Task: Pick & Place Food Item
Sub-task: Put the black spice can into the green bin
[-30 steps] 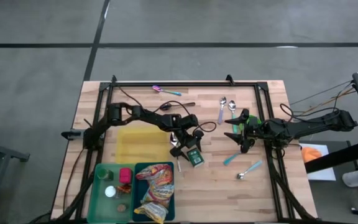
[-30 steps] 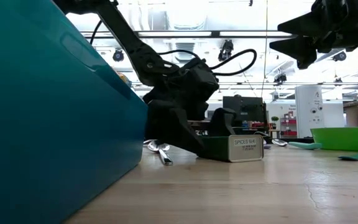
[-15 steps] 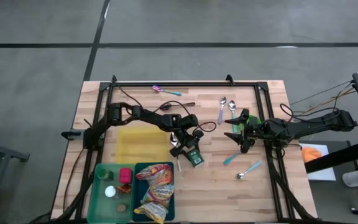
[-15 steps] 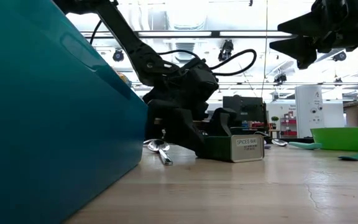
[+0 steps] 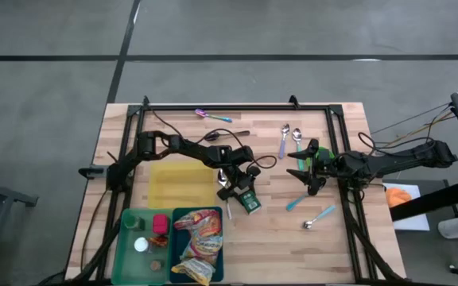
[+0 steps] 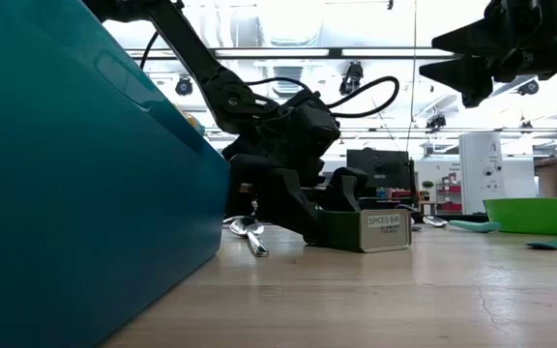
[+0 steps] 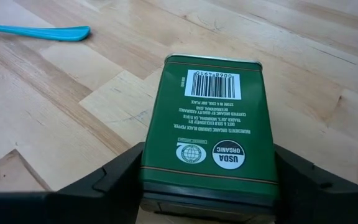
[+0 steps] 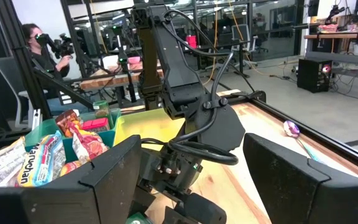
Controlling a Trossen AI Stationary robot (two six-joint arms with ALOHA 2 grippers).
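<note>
A green rectangular spice tin [image 7: 208, 130] is lying flat on the wooden counter [image 7: 73, 99], its barcode and USDA Organic label facing up. It is sitting just beside the teal bin [image 5: 199, 246], clamped between the left pincer [image 5: 241, 193] fingers.

I see bare wood right of the green spice tin [image 5: 250, 201]; a teal bin [image 5: 198, 244] and a metal spoon [image 6: 250, 237] crowd its other sides.
</note>
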